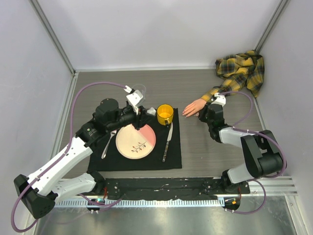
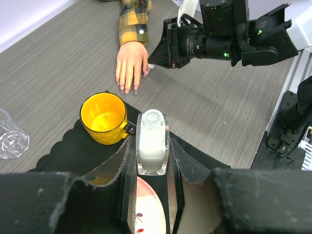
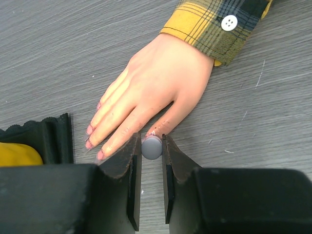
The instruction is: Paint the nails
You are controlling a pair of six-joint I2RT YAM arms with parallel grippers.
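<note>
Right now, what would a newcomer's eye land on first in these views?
A pale mannequin hand in a yellow plaid sleeve lies flat on the grey table, the right claw pinching a small grey knob by its thumb tip. The left claw grips an uncapped clear bottle of white liquid beside a bright yellow mug.

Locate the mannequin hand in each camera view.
Top external: mannequin hand right of centre, pointing left.
Left wrist: mannequin hand near the top, left of centre, pointing down.
Right wrist: mannequin hand mid-frame, pointing lower left.
Shared landmark: plaid sleeve cuff at its wrist.
</note>
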